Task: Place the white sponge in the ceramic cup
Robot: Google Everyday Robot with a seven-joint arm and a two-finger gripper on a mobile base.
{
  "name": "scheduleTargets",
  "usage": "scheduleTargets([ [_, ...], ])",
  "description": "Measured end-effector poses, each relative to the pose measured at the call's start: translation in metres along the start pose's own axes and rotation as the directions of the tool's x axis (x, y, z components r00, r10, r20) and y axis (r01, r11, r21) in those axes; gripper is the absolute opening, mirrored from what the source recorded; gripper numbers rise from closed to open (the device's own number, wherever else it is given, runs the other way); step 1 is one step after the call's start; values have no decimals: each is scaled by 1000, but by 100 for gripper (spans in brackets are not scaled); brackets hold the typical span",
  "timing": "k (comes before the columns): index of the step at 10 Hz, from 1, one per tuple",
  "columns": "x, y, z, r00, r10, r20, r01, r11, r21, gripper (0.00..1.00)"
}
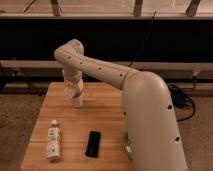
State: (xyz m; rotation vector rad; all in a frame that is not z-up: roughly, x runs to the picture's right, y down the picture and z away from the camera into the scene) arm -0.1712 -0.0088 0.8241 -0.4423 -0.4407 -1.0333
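The ceramic cup (76, 100) stands upright on the wooden table (107, 125), at its far left part. My gripper (75, 91) points straight down and sits right over the cup's rim, hiding most of the opening. A small pale yellowish patch (79, 89) shows at the gripper's tip just above the cup; I cannot tell whether it is the white sponge. No sponge lies on the table.
A white labelled bottle (53, 141) lies at the front left. A black flat object (92, 143) lies at the front middle. A green plate's edge (127, 146) shows at the front right, mostly hidden by my arm (145, 115). A dark wall and rail run behind the table.
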Motion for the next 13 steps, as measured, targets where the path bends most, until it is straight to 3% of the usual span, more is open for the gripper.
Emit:
scheduleTargets([
  [1, 1, 2, 1, 1000, 5, 1, -5, 1000, 0, 50],
  [4, 2, 3, 3, 1000, -2, 4, 2, 1000, 1, 54],
  [7, 8, 9, 4, 1000, 5, 2, -5, 1000, 1, 78],
  [13, 14, 17, 4, 1000, 15, 2, -15, 1000, 4, 80],
])
